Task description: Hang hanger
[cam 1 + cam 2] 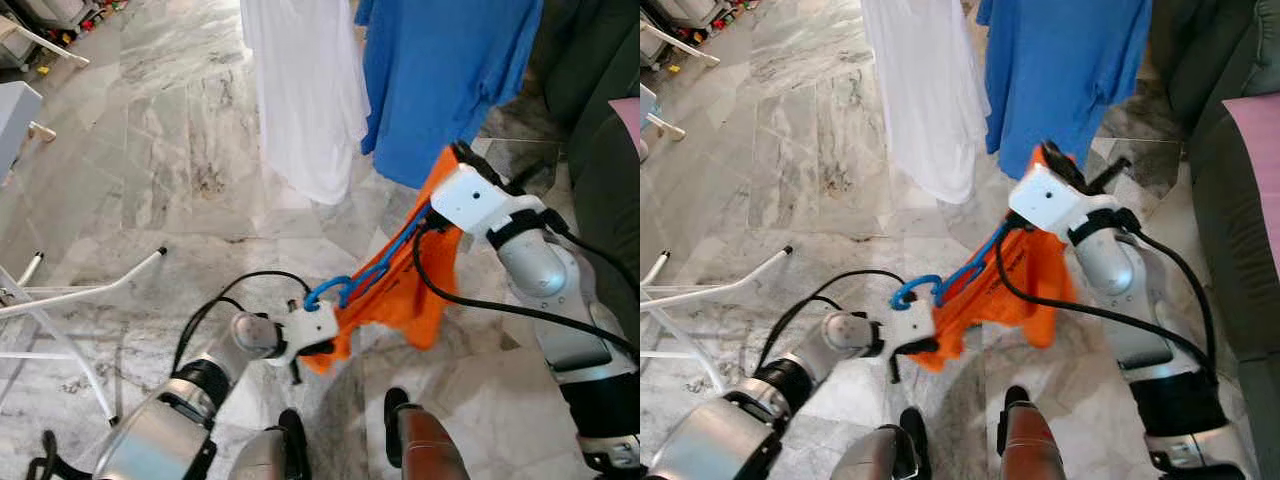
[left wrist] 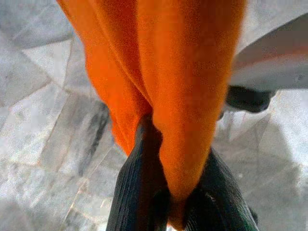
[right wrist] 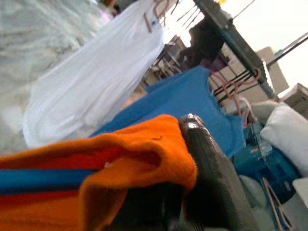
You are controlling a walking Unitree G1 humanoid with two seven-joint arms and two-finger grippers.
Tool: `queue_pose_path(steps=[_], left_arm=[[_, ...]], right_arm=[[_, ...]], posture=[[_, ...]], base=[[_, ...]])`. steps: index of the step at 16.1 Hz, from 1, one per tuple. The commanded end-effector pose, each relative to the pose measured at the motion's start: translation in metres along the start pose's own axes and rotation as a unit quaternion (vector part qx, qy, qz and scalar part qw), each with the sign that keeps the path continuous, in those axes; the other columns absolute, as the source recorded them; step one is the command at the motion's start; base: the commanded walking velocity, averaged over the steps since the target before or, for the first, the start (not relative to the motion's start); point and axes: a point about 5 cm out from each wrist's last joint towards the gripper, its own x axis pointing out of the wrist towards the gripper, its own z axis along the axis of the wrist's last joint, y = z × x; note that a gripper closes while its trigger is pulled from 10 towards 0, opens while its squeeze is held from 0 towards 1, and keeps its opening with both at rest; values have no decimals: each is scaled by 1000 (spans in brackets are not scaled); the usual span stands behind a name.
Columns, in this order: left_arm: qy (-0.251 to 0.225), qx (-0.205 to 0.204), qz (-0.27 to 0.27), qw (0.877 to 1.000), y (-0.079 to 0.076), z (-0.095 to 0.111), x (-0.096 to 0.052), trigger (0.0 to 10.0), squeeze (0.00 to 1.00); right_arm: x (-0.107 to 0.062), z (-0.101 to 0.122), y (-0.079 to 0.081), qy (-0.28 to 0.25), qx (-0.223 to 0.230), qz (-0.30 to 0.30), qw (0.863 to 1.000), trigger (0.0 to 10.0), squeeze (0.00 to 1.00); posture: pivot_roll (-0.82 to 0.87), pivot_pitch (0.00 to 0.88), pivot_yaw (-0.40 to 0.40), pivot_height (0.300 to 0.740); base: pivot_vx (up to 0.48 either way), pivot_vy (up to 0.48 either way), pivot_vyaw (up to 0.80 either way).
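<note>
**Holding the orange garment on its blue hanger between both grippers**

Looking down from the head, you see your left gripper (image 1: 318,345) nearest you, well above the marble floor (image 1: 150,180). Its fingers (image 2: 139,192) are closed tight on a fold of the orange garment (image 1: 410,290), with cloth pinched between the two black pads. The blue hanger (image 1: 365,275) runs through that garment, its hook (image 1: 328,292) curling just above your left gripper.

Farther out and higher, your right gripper (image 1: 462,158) clamps the garment's other end; in its wrist view one black finger (image 3: 211,168) presses against orange fabric, with a blue strip of hanger beneath.

Beyond both grippers hang a white shirt (image 1: 305,90) and a blue shirt (image 1: 445,80), side by side. A white drying rack (image 1: 60,300) stands to your left.
</note>
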Motion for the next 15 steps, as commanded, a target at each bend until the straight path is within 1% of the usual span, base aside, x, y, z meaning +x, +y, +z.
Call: queue_pose_path(steps=[1,2,3,4,5,7,10,11,12,13,14,15], left_arm=[[-2,9,-17,1000,-5,3,3,0,0],[-6,9,-18,1000,-6,6,5,0,0],[-10,9,-17,1000,-6,9,7,0,0],[-12,9,-17,1000,-6,10,7,0,0],[-15,9,-14,1000,-5,11,7,0,0],[-16,5,-3,1000,-1,11,5,0,0],[-14,-9,13,1000,3,9,3,0,0],[-10,-25,25,999,4,7,3,0,0],[-9,-27,28,999,4,7,3,0,0],[-7,-37,36,999,5,5,3,0,0],[-3,-39,44,998,6,4,3,0,0],[4,-40,60,997,9,3,1,0,0]], right_arm=[[0,20,23,-54,15,48,997,0,0],[-2,23,30,-62,28,68,995,0,0],[-6,20,40,-55,73,97,991,4392,1000],[-7,18,40,-48,79,97,991,9647,1000],[-8,11,38,-31,76,92,992,10000,1000],[-12,0,32,-15,65,80,995,10000,1000],[-20,-10,10,-5,79,44,996,10000,1000],[-25,-14,-14,-11,94,-18,995,10000,1000],[-26,-14,-18,-12,98,-30,995,10000,1000],[-28,-11,-29,-25,141,-44,989,10000,1000],[-30,-11,-32,-27,139,-30,989,10000,1000],[-32,-11,-36,-23,125,-1,992,10000,1000]], posture=[[-200,317,155,740],[-201,317,155,740],[-201,316,155,740],[-201,316,155,740],[-201,314,156,740],[-202,311,157,740],[-201,311,156,740],[-204,309,158,740],[-204,309,158,740],[-208,307,159,740],[-208,307,159,740],[-210,308,162,740]], base=[[0,0,0],[0,0,0],[0,0,0],[0,0,0],[0,0,0],[0,0,0],[0,0,0],[0,0,0],[0,0,0],[0,0,0],[0,0,0],[0,0,0]])
